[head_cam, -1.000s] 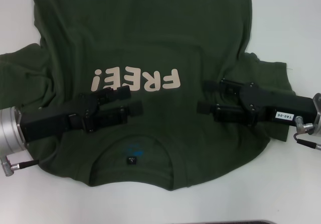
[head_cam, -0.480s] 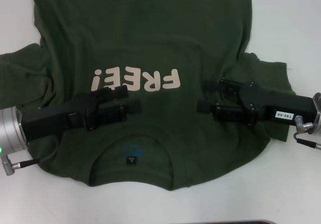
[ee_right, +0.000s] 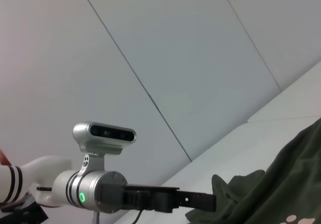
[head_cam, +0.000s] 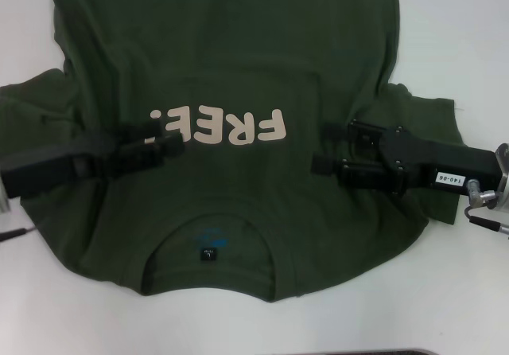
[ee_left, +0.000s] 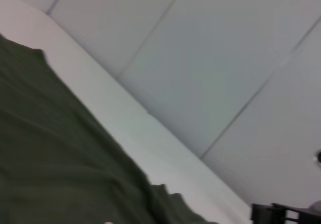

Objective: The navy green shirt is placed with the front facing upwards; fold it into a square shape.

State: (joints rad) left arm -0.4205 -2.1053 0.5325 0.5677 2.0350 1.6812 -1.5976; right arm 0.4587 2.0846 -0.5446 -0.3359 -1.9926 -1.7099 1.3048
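The navy green shirt (head_cam: 231, 52) lies spread front-up on the white table (head_cam: 461, 37), collar and black neck tag (head_cam: 208, 254) nearest me. Its cream "FREE!" lettering (head_cam: 238, 128) reads upside down from here. My left gripper (head_cam: 176, 134) hovers over the "!" end of the lettering, coming in from the left sleeve side, fingers apart and holding nothing. On the other side of the chest, my right gripper (head_cam: 320, 148) stands open beside the "F", just above the cloth. The left wrist view shows shirt fabric (ee_left: 50, 158). The right wrist view shows the left arm (ee_right: 100, 189) and a shirt edge (ee_right: 281, 194).
Bare white table surrounds the shirt on the right (head_cam: 469, 291) and along the near edge (head_cam: 79, 315). A dark strip (head_cam: 358, 353) marks the table's front edge. Grey wall panels (ee_right: 200, 58) stand behind the table in both wrist views.
My left gripper has drawn back to the left and slightly away from the collar, now over the "!" instead of below the lettering. The right gripper and the shirt have stayed put.
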